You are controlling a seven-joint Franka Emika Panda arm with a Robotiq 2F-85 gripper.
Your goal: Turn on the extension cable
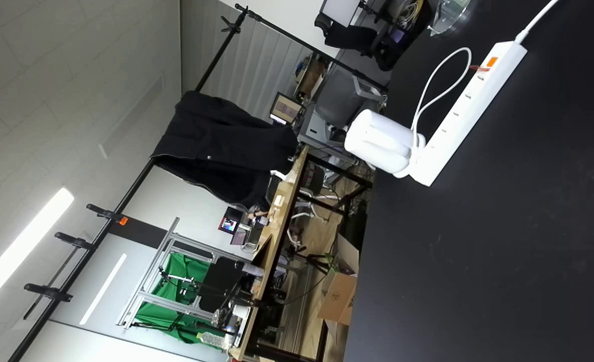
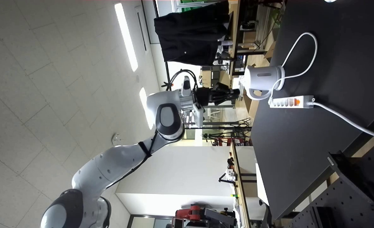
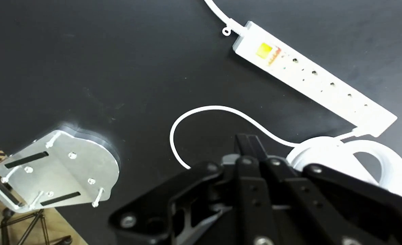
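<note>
The extension cable (image 1: 470,110) is a long white power strip lying on the black table. It also shows in an exterior view (image 2: 283,102) and at the upper right of the wrist view (image 3: 316,83). Its small switch (image 3: 264,50), near the thick cord's end, is orange in both exterior views and washed out to yellow in the wrist view. A thin cord is plugged in at the far end. My gripper (image 3: 248,136) is shut and empty, its fingertips together. In an exterior view the gripper (image 2: 237,94) hangs in the air above the table, apart from the strip.
A white kettle (image 2: 264,78) stands beside the strip's plugged end; it also shows in the wrist view (image 3: 337,163). Its thin cord (image 3: 214,107) loops on the table. A metal plate (image 3: 68,163) sits at the table edge. A clear container (image 1: 450,15) is near the strip's switch end.
</note>
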